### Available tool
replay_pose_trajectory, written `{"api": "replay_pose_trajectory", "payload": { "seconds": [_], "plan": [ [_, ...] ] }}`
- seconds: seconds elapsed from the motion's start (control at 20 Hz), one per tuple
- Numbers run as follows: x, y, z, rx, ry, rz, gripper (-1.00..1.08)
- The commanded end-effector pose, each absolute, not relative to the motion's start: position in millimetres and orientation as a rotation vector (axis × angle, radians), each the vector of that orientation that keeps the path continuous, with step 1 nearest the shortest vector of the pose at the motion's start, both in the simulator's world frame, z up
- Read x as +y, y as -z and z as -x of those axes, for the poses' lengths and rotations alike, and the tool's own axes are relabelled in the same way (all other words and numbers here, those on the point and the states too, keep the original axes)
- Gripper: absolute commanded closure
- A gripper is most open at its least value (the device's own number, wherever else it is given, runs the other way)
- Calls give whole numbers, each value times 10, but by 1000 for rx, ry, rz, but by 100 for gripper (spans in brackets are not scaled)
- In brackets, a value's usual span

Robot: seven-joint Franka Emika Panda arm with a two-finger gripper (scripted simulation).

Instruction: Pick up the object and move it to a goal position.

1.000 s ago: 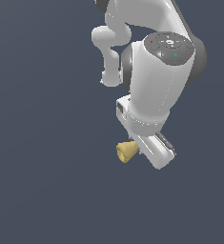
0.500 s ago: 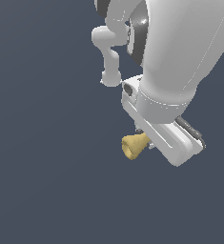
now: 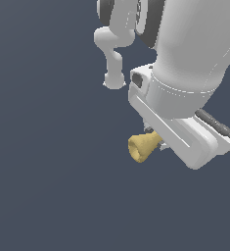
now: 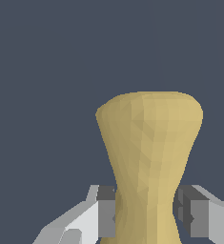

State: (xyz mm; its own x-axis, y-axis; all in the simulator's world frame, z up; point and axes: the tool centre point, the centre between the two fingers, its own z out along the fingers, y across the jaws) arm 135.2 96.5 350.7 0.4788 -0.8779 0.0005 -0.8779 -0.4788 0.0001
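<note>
The object [image 3: 143, 145] is a tan-yellow hourglass-shaped piece; in the exterior view only one flared end sticks out past the white hand. The wrist view shows the object [image 4: 149, 157] from close by, its narrow waist clamped between two dark finger pads [image 4: 106, 214]. My gripper [image 4: 148, 214] is shut on that waist. In the exterior view the gripper [image 3: 158, 141] is mostly hidden behind the hand's white body, and the fingertips barely show. The object's other end is out of sight.
The white arm [image 3: 185, 54] fills the upper part of the exterior view's right. Behind everything lies a plain dark blue-grey ground [image 3: 48, 186] with no other object or edge showing.
The arm and the held object have grown larger in the exterior view, coming closer to the camera. The object stays gripped and has shifted slightly toward that view's right.
</note>
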Motion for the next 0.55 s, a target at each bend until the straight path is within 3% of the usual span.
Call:
{"api": "replay_pose_trajectory", "payload": {
  "seconds": [0.0,0.5],
  "plan": [
    [973,-3550,-1364,-1603,0,-2701,108],
    [982,-3604,-1382,-1603,0,-2701,108]
  ]
}}
